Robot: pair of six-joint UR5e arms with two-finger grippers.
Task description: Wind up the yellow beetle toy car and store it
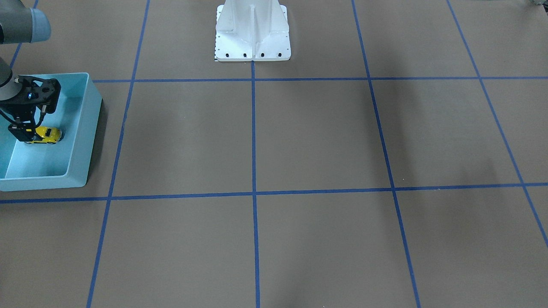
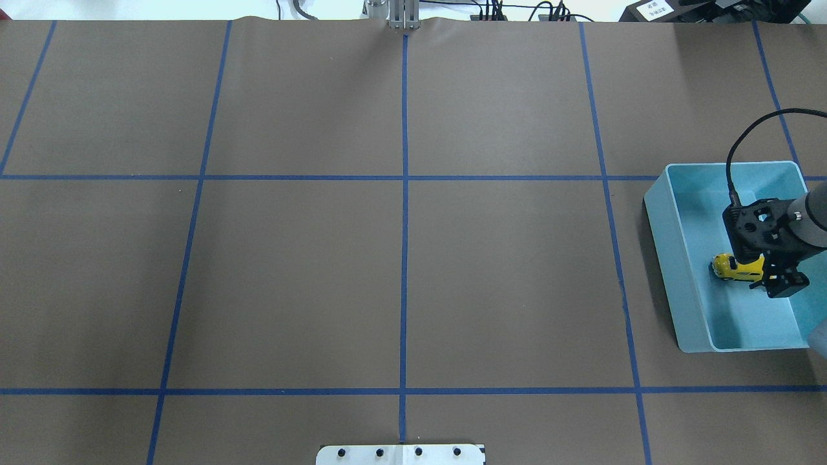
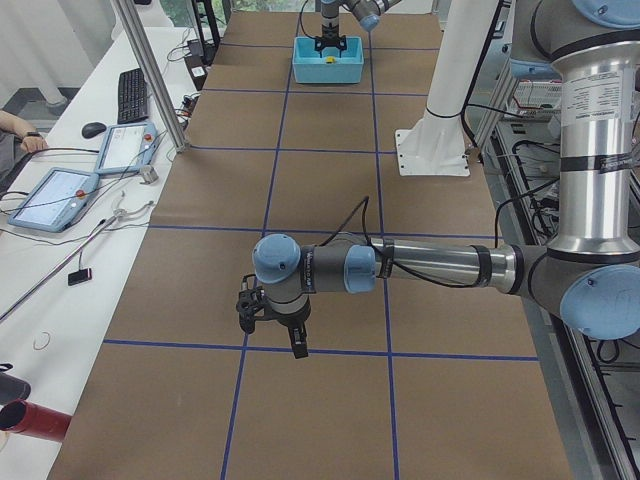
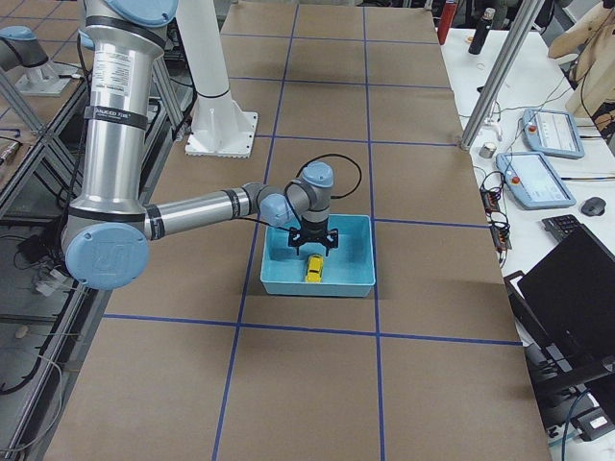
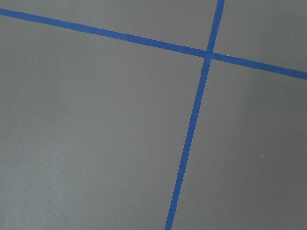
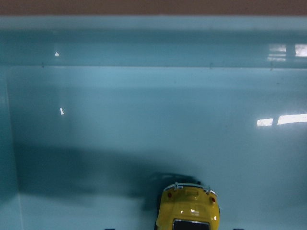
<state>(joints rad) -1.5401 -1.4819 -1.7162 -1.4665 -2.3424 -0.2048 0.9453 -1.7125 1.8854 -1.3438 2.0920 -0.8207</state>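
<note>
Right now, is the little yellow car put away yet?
Nearly done. The yellow beetle toy car sits inside the light blue bin, so storing looks done. The right gripper hangs over it, jaws apparently spread. Left: lift the arm away. Whether it got wound up, I can't tell.

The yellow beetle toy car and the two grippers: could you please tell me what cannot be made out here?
- yellow beetle toy car: the right wrist view's bottom edge cuts off most of it; in the overhead view the right gripper covers one end.
- Its underside: hidden in every view.
- left gripper: shown only in the exterior left view; it is open.
</note>
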